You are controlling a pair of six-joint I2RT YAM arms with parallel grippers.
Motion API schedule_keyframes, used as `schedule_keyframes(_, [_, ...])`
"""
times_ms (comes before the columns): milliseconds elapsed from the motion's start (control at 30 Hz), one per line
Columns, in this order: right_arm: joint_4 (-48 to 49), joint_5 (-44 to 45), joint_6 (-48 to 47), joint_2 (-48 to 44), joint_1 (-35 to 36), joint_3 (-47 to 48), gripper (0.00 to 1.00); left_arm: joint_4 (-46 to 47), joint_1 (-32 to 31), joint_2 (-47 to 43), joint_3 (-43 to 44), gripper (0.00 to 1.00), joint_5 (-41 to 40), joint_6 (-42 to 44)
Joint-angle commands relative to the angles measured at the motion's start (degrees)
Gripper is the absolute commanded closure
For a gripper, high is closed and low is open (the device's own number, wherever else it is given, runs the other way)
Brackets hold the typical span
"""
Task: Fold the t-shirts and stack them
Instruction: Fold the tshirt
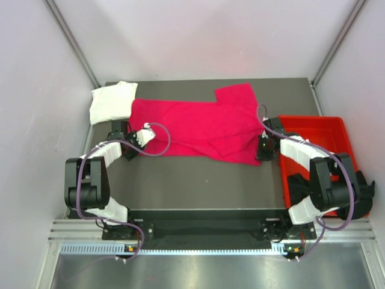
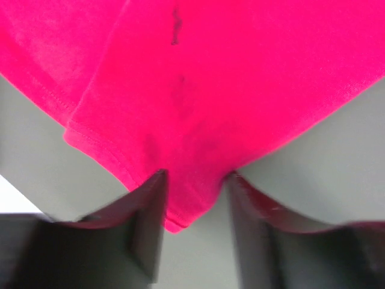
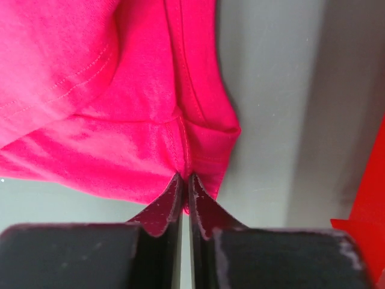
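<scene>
Nearest the arm bases, the bare grey bench (image 1: 198, 180) runs up to the near hem of the pink t-shirt (image 1: 198, 126), which lies spread out flat across the middle of the bench, its length running left to right and one sleeve pointing toward the far edge. The left gripper (image 2: 195, 208) sits at the shirt's near-left corner; its fingers (image 2: 147, 229) stand apart with the tip of that corner lying in the gap between them, bench visible on either side (nothing is pinched there). The right gripper (image 3: 184, 183) is at the near-right end of the same shirt, its two fingers pressed together on a stitched fold of pink hem. Just to the right of that gripper stands the red bin (image 1: 325, 129), at the right side of the bench, and in its near part a bunched black t-shirt (image 1: 296, 180) shows, partly hidden behind the right arm. Farthest off, in the far-left corner of the bench, the white t-shirt (image 1: 111, 102) lies loosely folded, touching the left end of the pink one.
</scene>
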Motion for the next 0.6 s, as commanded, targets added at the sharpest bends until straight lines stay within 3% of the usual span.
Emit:
schedule_keyframes(0, [2.3,1.1,0.4,-0.6,-0.5,0.8,1.0,6.6,0.1,1.5,-3.1,0.54,0.2,1.2])
schedule_keyframes(33, [1.7,1.5,0.1,-0.7,-0.7,1.1,1.0,6.5,0.1,1.5,-3.4,0.67,0.3,1.3])
schedule_keyframes(67, [1.0,2.2,0.1,-0.7,-1.0,1.5,1.0,5.8,0.1,1.3,-3.6,0.92,-0.1,1.0])
schedule_keyframes(100, [-0.3,4.0,-0.2,-1.0,-1.3,2.1,1.0,4.8,0.1,1.0,-3.5,1.0,0.1,0.9])
schedule_keyframes(367, [-4.8,7.3,-2.1,-4.5,-5.7,3.4,1.0,1.0,2.1,-3.6,-8.2,1.0,-4.0,6.7])
schedule_keyframes(567, [-4.0,0.4,-1.9,-6.5,-5.8,0.4,1.0,-11.2,5.1,-9.6,-6.9,1.0,3.6,10.7])
